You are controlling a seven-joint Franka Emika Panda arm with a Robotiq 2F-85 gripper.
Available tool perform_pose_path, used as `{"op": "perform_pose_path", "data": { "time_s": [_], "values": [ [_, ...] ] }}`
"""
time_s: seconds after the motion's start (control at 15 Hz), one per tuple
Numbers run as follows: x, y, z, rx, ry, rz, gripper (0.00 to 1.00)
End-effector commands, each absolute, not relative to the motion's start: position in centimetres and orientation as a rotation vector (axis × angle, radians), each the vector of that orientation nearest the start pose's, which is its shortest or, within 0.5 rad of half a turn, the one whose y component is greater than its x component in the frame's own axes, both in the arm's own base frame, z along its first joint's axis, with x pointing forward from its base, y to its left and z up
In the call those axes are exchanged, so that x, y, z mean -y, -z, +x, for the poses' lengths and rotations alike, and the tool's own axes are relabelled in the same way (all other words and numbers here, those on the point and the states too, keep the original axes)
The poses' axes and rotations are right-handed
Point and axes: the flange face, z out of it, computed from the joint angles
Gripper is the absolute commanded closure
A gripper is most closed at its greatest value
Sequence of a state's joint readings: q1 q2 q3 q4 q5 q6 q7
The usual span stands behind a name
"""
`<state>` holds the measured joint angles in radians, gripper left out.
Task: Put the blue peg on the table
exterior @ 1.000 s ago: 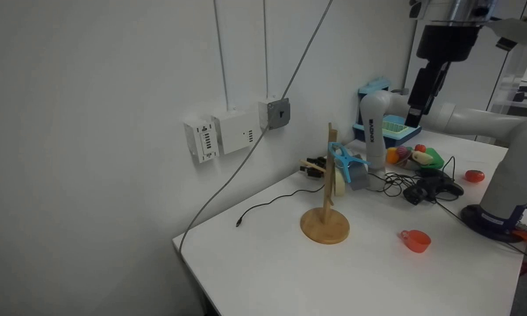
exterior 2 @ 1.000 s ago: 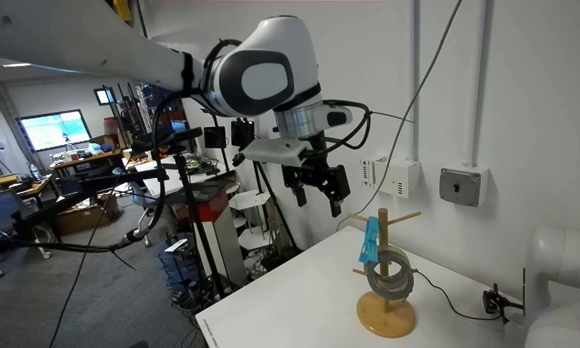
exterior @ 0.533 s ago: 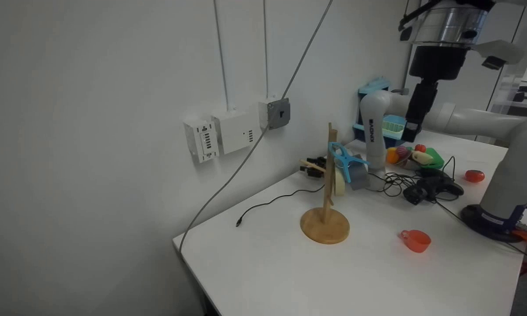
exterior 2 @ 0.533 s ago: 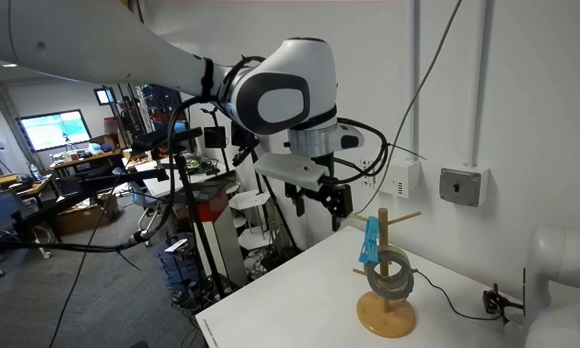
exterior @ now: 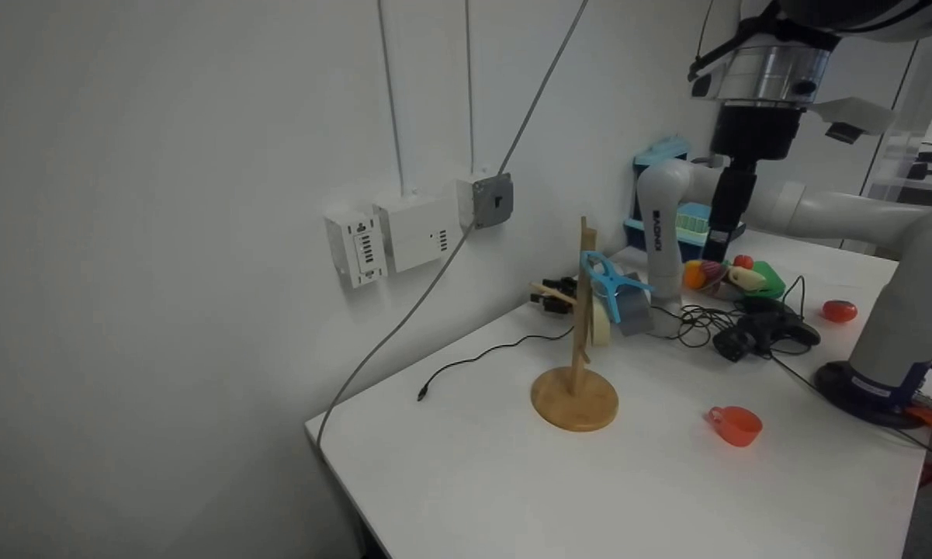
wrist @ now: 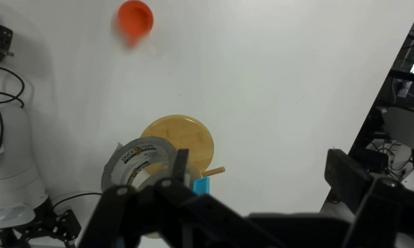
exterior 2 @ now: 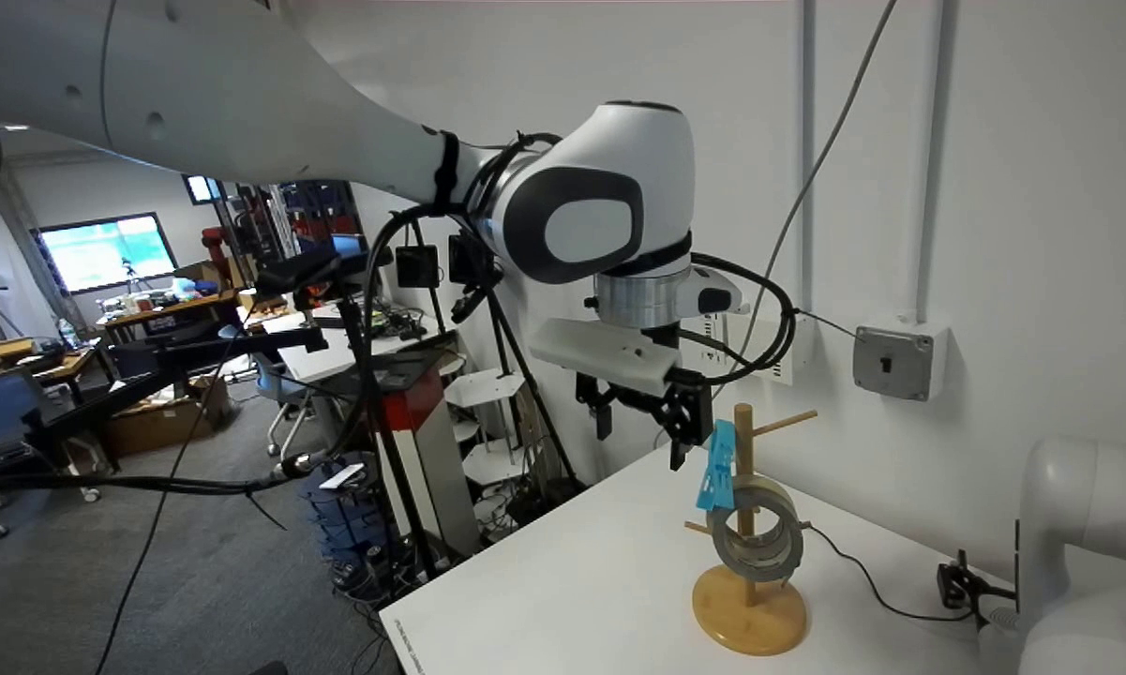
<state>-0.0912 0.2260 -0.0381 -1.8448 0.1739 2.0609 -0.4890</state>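
Note:
The blue peg hangs on a wooden stand above the white table. In an exterior view the peg hangs on the near side of the post, in front of a tape roll. In the wrist view only a small part of the peg shows, beside the left finger; the rest is hidden by the gripper. My gripper is open and empty, its fingers wide apart. It is in the air, up and to the left of the peg in that view. In the wrist view the gripper has bare table below its gap.
A grey tape roll hangs on the stand, whose pegs stick out sideways. A red-orange cup stands on the table. A second white arm, black cables and toy food are further back. The wall runs behind.
My gripper has moved down and closer to the stand: down and left in an exterior view, down and right in the opposite one. It stays open. The peg and stand have not moved.

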Motion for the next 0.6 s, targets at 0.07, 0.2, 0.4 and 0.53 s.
{"op": "perform_pose_path", "data": {
  "time_s": [0.07, 0.2, 0.4, 0.53],
  "values": [
    [6.7, -40.5, 61.1, 0.419, 0.051, -2.971, 0.00],
    [6.7, -40.5, 61.1, 0.419, 0.051, -2.970, 0.00],
    [7.1, -39.5, 61.5, 0.403, 0.149, -2.962, 0.00],
    [7.3, -38.7, 61.6, 0.405, 0.216, -2.962, 0.00]
  ]
}}
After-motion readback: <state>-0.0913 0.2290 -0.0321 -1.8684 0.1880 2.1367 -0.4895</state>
